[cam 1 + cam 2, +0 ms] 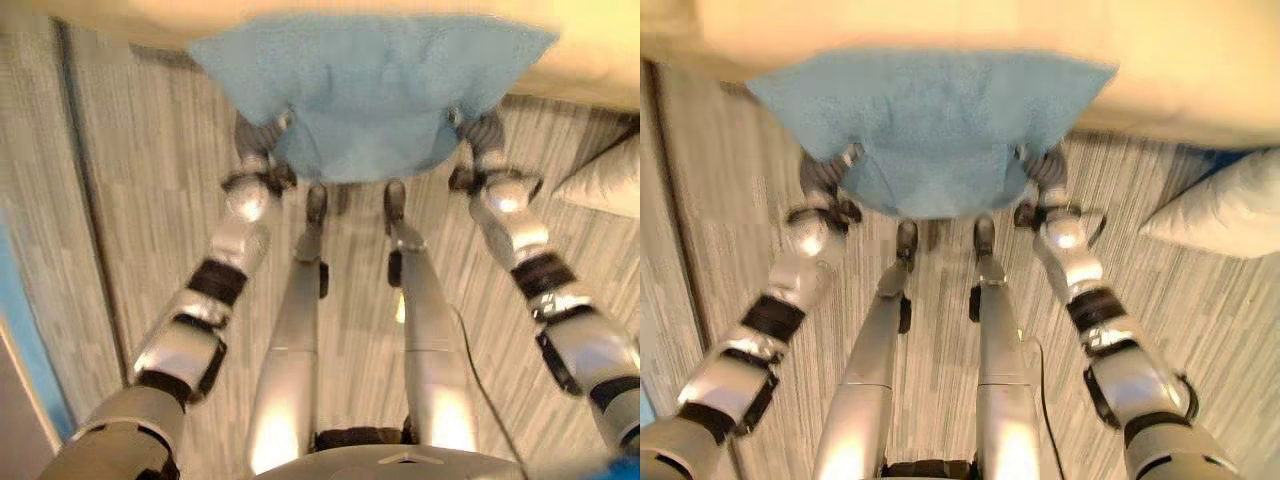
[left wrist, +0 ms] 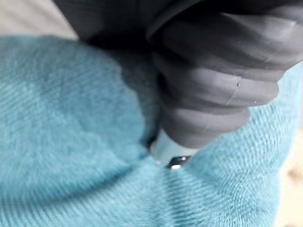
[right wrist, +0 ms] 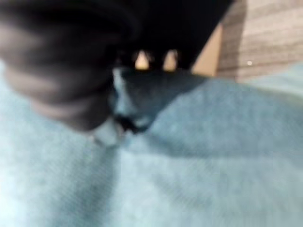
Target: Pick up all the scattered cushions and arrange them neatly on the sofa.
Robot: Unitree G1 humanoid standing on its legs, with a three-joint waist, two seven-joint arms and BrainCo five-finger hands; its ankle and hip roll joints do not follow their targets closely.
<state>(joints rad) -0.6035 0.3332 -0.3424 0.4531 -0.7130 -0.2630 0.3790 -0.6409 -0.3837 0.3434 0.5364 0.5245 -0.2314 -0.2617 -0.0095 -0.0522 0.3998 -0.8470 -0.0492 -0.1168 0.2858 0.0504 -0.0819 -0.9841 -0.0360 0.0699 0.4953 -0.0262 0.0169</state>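
A light blue cushion (image 1: 370,90) hangs in front of me, held between my two hands at its lower corners, its top edge against the front of the cream sofa (image 1: 600,50). My left hand (image 1: 257,133) presses into the cushion's left side and my right hand (image 1: 485,130) into its right side. Up close, the left hand's dark cover (image 2: 213,85) sinks into the teal fabric (image 2: 71,118), and the right hand's cover (image 3: 61,71) lies against the same cloth (image 3: 189,165). A pale grey cushion (image 1: 1230,215) lies on the floor at the right, by the sofa's front.
Grey striped carpet (image 1: 140,200) runs under me up to the sofa. A blue strip (image 1: 20,330) lies along the far left edge. The sofa front spans the whole top of the view.
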